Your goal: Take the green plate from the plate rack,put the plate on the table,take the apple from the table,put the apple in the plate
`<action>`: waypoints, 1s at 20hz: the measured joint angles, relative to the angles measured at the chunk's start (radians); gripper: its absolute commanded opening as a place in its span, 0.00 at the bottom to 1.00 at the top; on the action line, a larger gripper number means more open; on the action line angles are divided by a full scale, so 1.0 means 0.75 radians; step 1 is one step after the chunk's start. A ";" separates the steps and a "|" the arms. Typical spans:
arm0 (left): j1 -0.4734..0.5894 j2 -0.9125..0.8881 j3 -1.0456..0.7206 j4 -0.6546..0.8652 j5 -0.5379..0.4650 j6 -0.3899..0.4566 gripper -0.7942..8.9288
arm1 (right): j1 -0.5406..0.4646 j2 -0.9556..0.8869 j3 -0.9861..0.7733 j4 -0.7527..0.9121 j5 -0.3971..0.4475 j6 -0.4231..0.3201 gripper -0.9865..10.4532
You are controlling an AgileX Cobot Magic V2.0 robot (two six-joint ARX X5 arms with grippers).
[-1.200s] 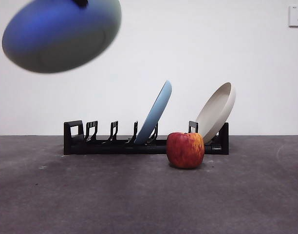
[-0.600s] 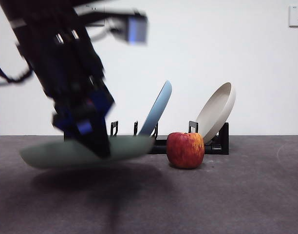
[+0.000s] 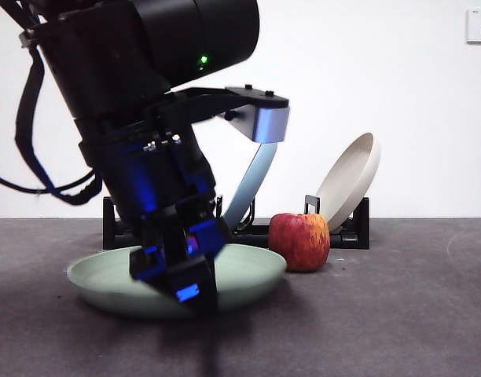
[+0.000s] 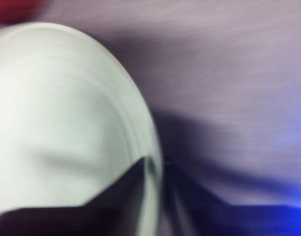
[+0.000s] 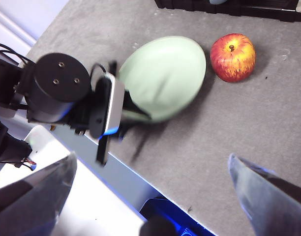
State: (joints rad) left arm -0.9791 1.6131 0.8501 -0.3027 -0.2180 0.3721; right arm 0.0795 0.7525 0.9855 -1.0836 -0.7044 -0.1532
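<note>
One wide pale sage-green plate (image 3: pixel 240 275) low on the dark grey table (image 3: pixel 398 314), rim between opening left gripper (image 3: pixel 181 287) jaws, red streaked apple (image 3: pixel 299 241) just beside it, right gripper (image 5: pixel 150 196) spread apart above.

A beige plate (image 3: pixel 350 179) leans at one end of the rack, a blue plate (image 3: pixel 251 187) stands mid-rack, and a socket (image 3: pixel 478 25) sits on the white wall (image 3: pixel 382 78).

table (image 3: pixel 398 314) | on it: green plate (image 3: pixel 248 271) (seemingly down), apple (image 3: pixel 299 241), plate rack (image 3: pixel 350 232)
</note>
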 measured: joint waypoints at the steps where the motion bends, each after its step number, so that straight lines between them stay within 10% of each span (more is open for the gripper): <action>1: -0.006 0.006 -0.001 -0.010 0.006 -0.009 0.39 | 0.000 0.000 0.000 -0.001 0.000 0.000 0.66; 16: -0.025 -0.322 0.230 -0.298 -0.054 -0.221 0.45 | 0.051 0.154 0.000 0.332 0.006 0.098 0.67; 20: -0.025 -0.506 0.380 -0.469 -0.053 -0.357 0.45 | 0.198 0.335 0.000 0.654 0.180 0.188 0.67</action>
State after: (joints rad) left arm -0.9981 1.2339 1.1351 -0.6544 -0.2581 0.1043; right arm 0.2283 1.0035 0.9855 -0.5934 -0.5694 -0.0120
